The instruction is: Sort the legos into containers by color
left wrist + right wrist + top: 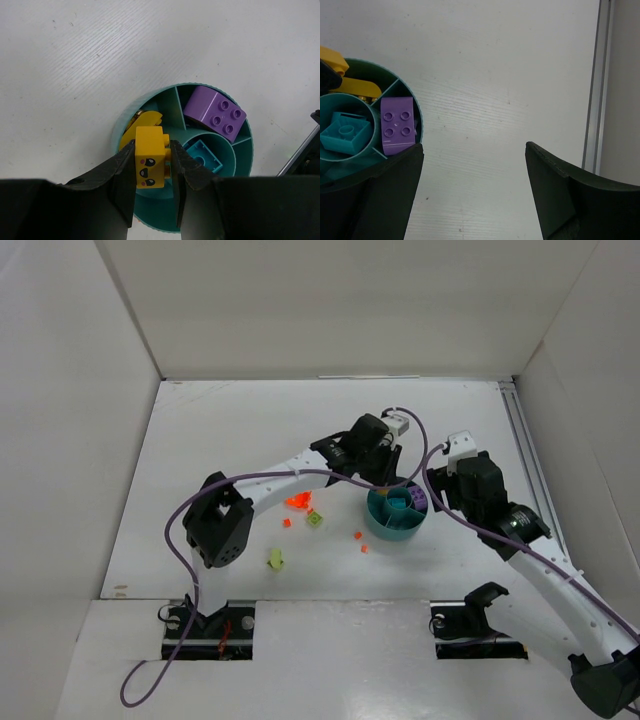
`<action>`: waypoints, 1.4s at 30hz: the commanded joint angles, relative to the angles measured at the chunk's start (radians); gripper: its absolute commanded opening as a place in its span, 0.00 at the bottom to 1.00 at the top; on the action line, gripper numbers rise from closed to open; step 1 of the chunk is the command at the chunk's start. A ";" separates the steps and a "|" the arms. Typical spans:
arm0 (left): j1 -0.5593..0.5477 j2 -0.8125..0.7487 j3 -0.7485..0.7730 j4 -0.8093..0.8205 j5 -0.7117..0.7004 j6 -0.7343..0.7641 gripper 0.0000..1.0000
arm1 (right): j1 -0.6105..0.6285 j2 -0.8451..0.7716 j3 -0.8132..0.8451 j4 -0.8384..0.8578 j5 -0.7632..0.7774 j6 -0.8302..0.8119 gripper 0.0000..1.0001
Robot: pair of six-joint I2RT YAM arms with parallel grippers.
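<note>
I see a white table (pixel 200 440) boxed in by white walls (pixel 330 300). My left gripper (pixel 152 172) pinches a yellow face brick (pixel 150 160) directly over the teal dish (pixel 150 210), above its wedge holding a yellow piece. My right gripper (pixel 474 147) gapes wide, holding nothing, just beside the dish's purple brick (pixel 397 125). Orange legos (pixel 297 501) lie loose on the table, left of the dish.

Your left wrist view: fingers (pixel 120 185) and gripped brick (pixel 150 160) hide the near rim of the dish (pixel 173 107) and part of a yellow piece (pixel 147 120). Right wrist view: the left edge crops the dish. From above, loose legos (pixel 298 501) are small but identifiable.
</note>
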 commanded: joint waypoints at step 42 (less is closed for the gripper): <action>0.220 -0.959 -0.678 -0.471 -0.598 -0.704 1.00 | 0.771 0.576 0.220 0.478 -0.316 -0.434 0.90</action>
